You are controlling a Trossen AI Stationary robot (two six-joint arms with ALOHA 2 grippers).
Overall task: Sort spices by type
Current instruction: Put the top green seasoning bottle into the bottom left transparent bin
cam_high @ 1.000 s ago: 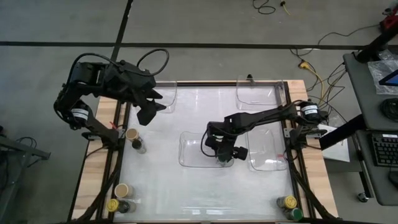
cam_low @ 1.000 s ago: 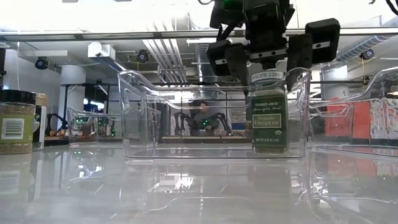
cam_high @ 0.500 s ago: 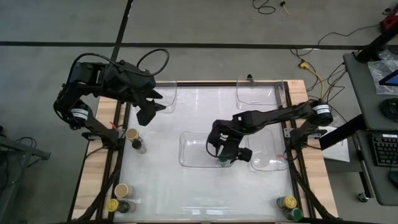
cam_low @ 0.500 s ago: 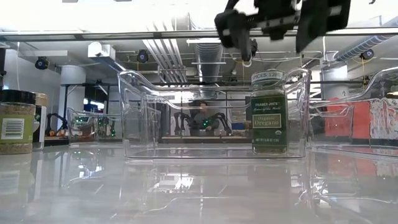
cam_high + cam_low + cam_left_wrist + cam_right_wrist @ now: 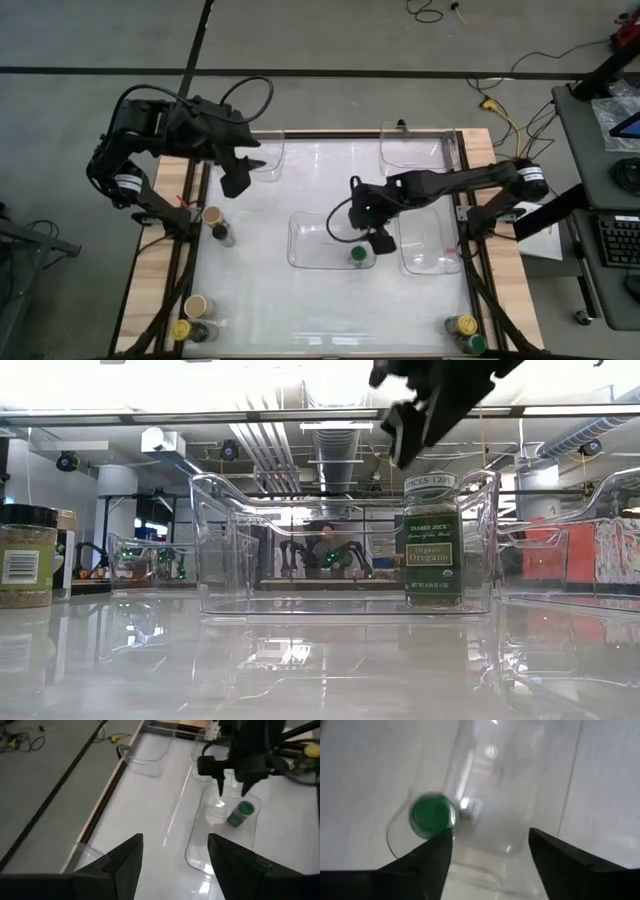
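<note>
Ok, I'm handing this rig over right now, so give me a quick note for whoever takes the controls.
Right gripper: open, empty, raised above the middle clear tray.
Left gripper: open, empty, waiting over the table's far left.
Done: one green-lidded oregano jar stands upright in the middle tray.
Left: a tan-lidded jar with a dark one beside it at the left edge; tan and yellow jars at the near-left corner; yellow and green jars at the near-right corner. The other trays look empty.
</note>
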